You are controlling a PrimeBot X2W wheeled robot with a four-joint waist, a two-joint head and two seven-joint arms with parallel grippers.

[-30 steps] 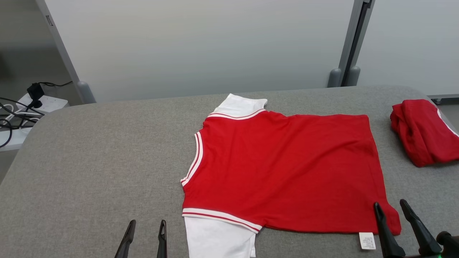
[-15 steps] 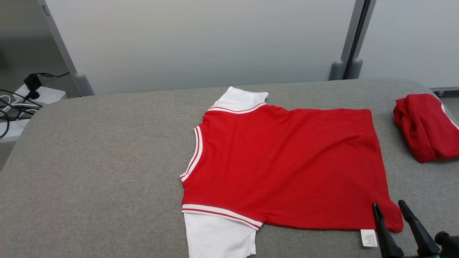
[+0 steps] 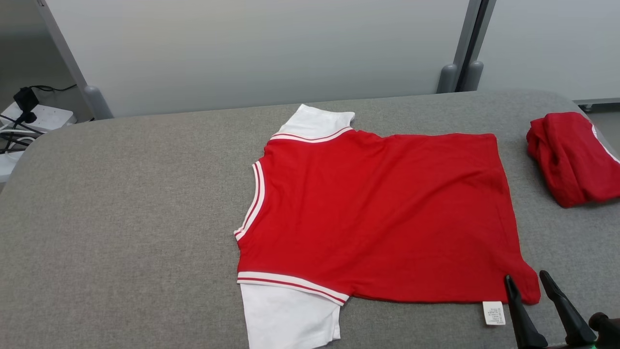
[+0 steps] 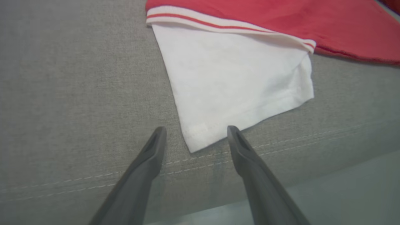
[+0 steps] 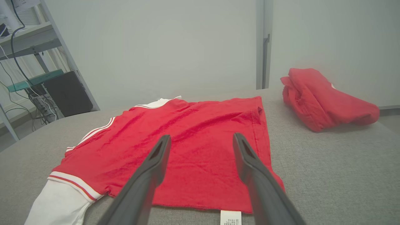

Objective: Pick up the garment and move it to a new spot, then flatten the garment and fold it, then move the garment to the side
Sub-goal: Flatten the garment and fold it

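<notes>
You have the red shirt point(image 3: 378, 218) lying spread flat on the grey table point(image 3: 121, 218), around the middle and a little toward the robot's right. Its striped neckline point(image 3: 252, 203) points left and its hem point(image 3: 506, 203) points right. 1 white sleeve point(image 3: 317, 121) lies on the far side. The other white sleeve point(image 4: 237, 81) sticks out toward the table's near edge.

Your left claw point(image 4: 197, 128) is spread wide and carries nothing. In the left wrist view its 2 dark fingers sit on either side of the near sleeve's corner, close to the table's stitched edge seam point(image 4: 62, 184). You cannot tell whether they touch the cloth.

Your right claw point(image 3: 526, 275) is also spread wide and empty. It sits at the shirt's near hem corner, just beside the small white label point(image 3: 493, 312) that pokes out from under the red cloth. In the right wrist view the 2 fingers point across the shirt's body.

A second red garment point(image 3: 566, 155), bunched into a bundle, rests at the table's far right, apart from the shirt. A pale wall panel point(image 3: 266, 48) stands behind the table, and a white power strip point(image 3: 41, 118) with dark cables lies beyond the left end.
</notes>
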